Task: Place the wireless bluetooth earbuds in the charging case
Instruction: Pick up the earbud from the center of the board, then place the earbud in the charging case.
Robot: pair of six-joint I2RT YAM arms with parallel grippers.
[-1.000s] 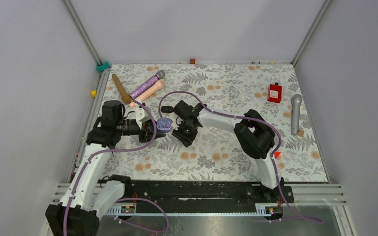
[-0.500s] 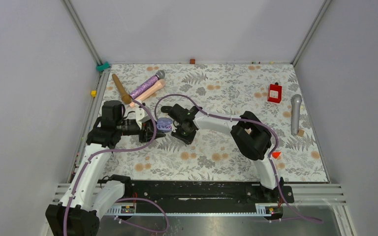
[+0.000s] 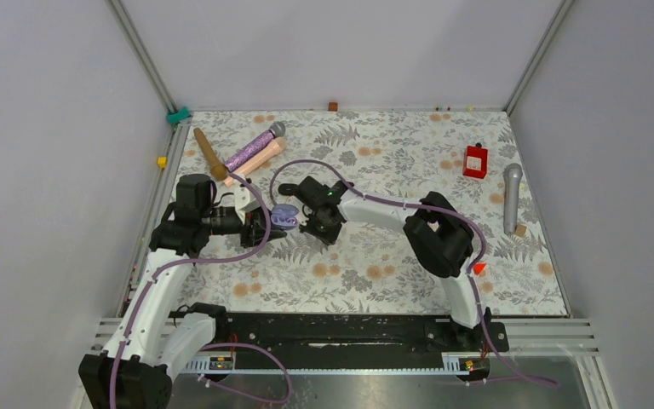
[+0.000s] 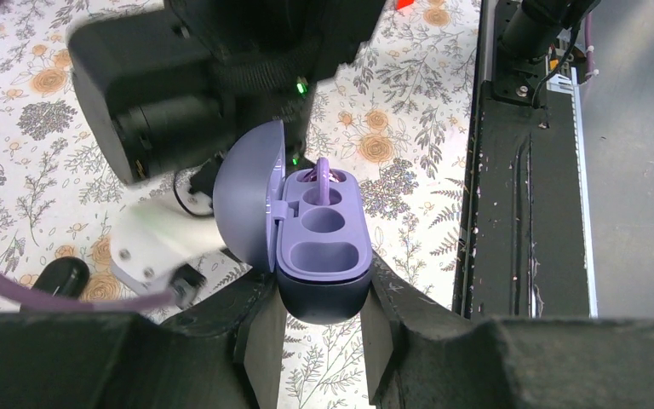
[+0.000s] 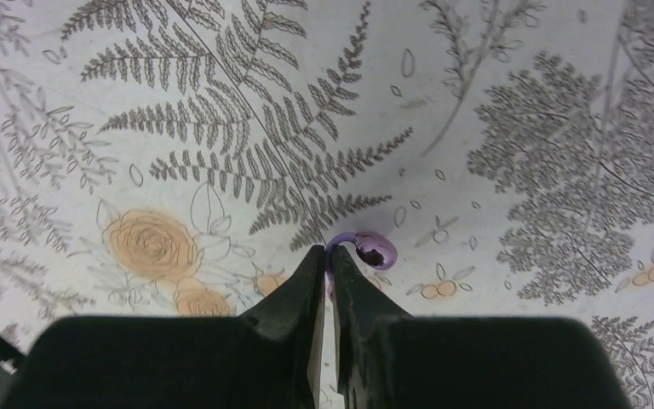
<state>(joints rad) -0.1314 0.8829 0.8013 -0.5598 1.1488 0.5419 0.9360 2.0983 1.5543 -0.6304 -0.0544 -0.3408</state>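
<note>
Left gripper [image 4: 324, 317] was clamped on the case [image 4: 324, 285] by its lower shell, lid [image 4: 247, 196] open. One bud [image 4: 323, 173] sat in the far socket; the middle socket [image 4: 324, 221] was empty.

Right gripper [image 5: 328, 258], just right of the case, was closed to a sliver on the stem of the loose bud [image 5: 375, 249], which lay on the cloth [image 5: 519, 102].

Risks, my read:
- Case: rounded, smooth shell held low. A push on insert could rock it or slip it in the pads.
- Lid stood close beside the sockets, so an approach could clip it.
- Loose bud: pinch was on the stem tip only, head hanging out to one side. It could pivot or pop out on lift, then roll.

Materials: case matte lilac plastic, pill-shaped. Loose bud glossy purple, rounded head, thin stem. Cloth flat, floral print.
</note>
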